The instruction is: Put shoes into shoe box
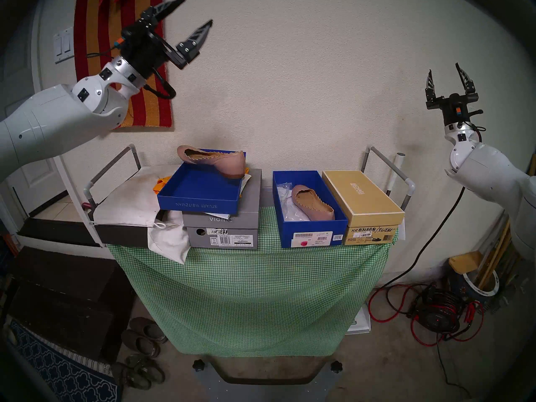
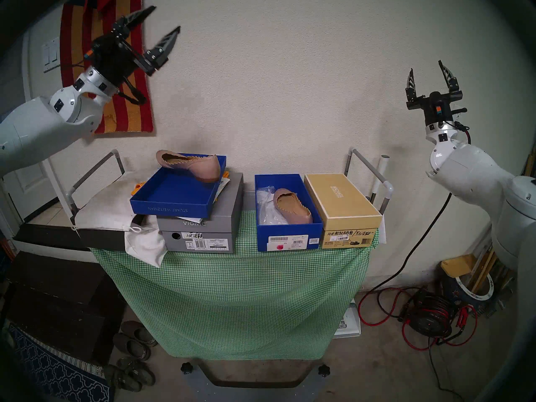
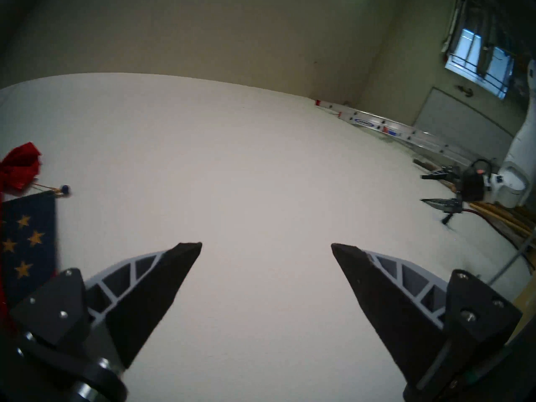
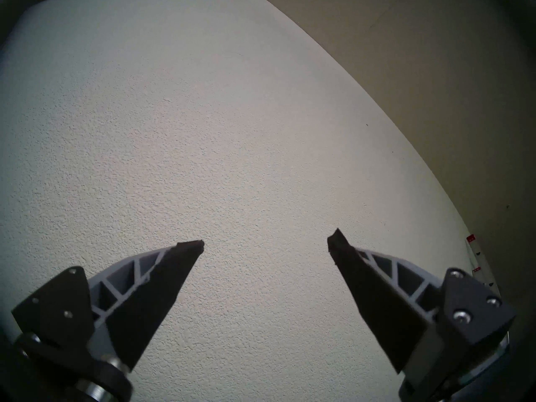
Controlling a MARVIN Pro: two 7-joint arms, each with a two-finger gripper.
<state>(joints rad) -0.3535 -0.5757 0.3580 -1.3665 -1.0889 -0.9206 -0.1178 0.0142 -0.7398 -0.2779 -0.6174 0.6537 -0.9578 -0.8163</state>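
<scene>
Both black two-finger grippers, left gripper [image 1: 197, 14] and right gripper [image 1: 443, 69], hang empty with fingers apart. At 3 o'clock of the shallow blue cardboard lid tray [image 1: 197, 202] stands the deep royal-blue cardboard shoe box [image 1: 314, 234], holding one dusty-pink leather ballet flat [image 1: 314, 205]; the other flat [image 1: 214, 160] leans on the tray's rim. It looks light and soft, so I would pinch its stiffer heel.

Open air above the boxes

We see clear room over the shoe box [image 1: 309, 218], hemmed by the tan box [image 1: 362, 201]; tissue [image 1: 285, 198] probably fills its far end.
</scene>
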